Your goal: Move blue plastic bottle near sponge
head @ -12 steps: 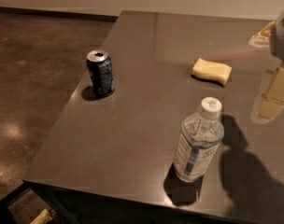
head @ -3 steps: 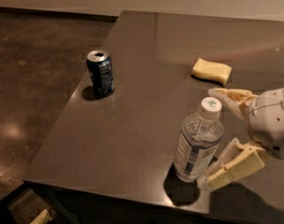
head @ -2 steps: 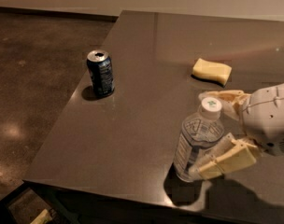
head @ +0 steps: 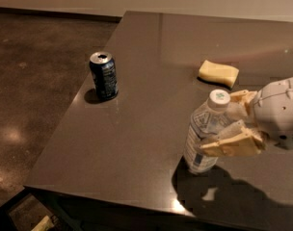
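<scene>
The blue plastic bottle (head: pixel 204 134), clear and ribbed with a white cap and a white-and-blue label, stands near the table's front edge, tilted slightly to the right. My gripper (head: pixel 231 121) reaches in from the right, its cream fingers (head: pixel 233 141) closed around the bottle's upper body just under the cap. The sponge (head: pixel 219 73), a pale yellow block, lies flat on the table behind the bottle, about a bottle's height away.
A dark blue soda can (head: pixel 103 76) stands upright near the left edge of the dark table (head: pixel 151 143). The table's front edge runs just below the bottle. Brown floor lies to the left.
My gripper came in from the right and its fingers closed onto the bottle. The bottle now leans a little to the right. Can and sponge have not moved.
</scene>
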